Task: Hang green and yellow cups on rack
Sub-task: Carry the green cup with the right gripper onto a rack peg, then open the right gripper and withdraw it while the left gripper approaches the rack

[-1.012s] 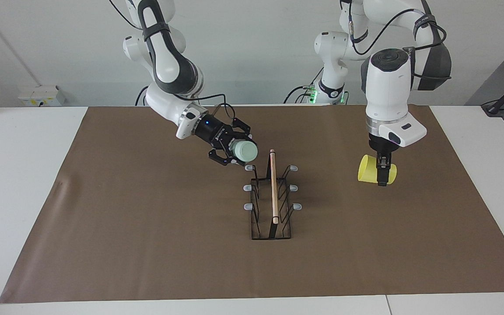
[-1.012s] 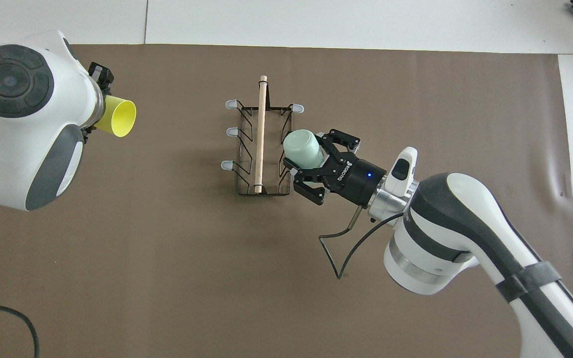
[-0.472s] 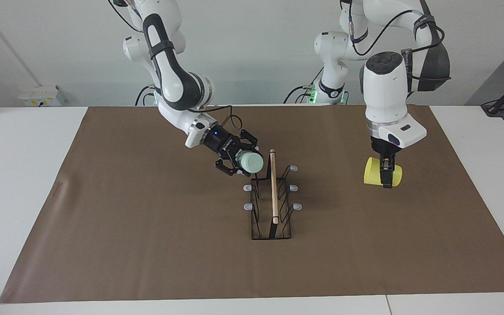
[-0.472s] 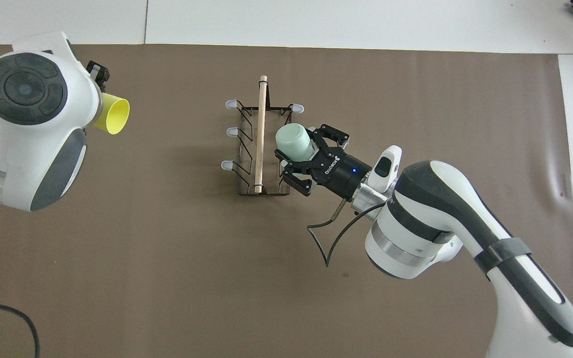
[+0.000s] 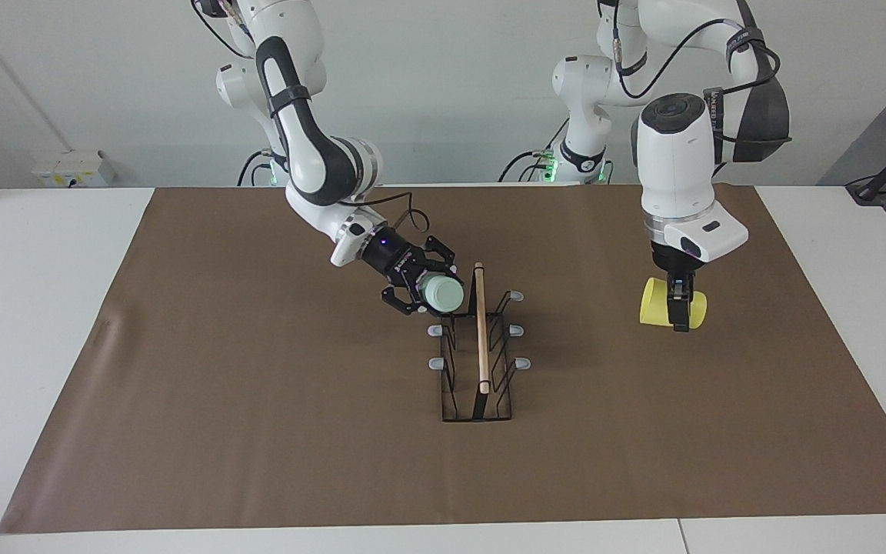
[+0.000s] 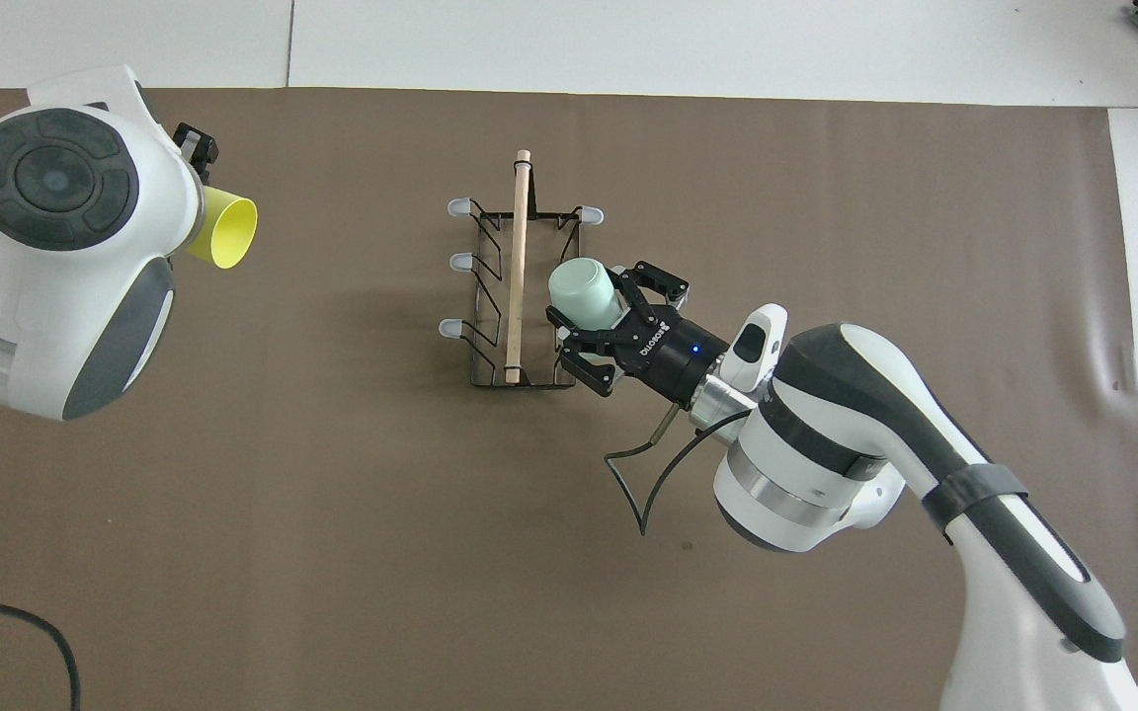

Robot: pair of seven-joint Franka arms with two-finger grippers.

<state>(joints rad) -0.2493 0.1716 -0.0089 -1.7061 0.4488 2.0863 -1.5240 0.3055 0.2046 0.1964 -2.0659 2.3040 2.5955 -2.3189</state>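
Observation:
The black wire rack (image 5: pixel 481 331) (image 6: pixel 518 276) with its wooden top rod stands mid-table. My right gripper (image 5: pixel 429 289) (image 6: pixel 601 308) is shut on the pale green cup (image 5: pixel 444 293) (image 6: pixel 581 289), which is tilted with its base toward the rack. The cup sits against the rack's side toward the right arm's end and covers the prong nearest the robots. Whether that prong is inside the cup I cannot tell. My left gripper (image 5: pixel 677 309) is shut on the yellow cup (image 5: pixel 654 302) (image 6: pixel 224 232). It holds that cup on its side, well above the mat toward the left arm's end.
A brown mat (image 5: pixel 258 431) covers the white table (image 5: pixel 28 308). Five grey-tipped prongs of the rack show free, such as one (image 5: pixel 516 296) on the left arm's side. A black cable (image 6: pixel 26 632) lies near the left arm's base.
The right gripper has carried the green cup lower and in against the rack, over the prong nearest the robots. The left gripper shifted the yellow cup slightly, then held still.

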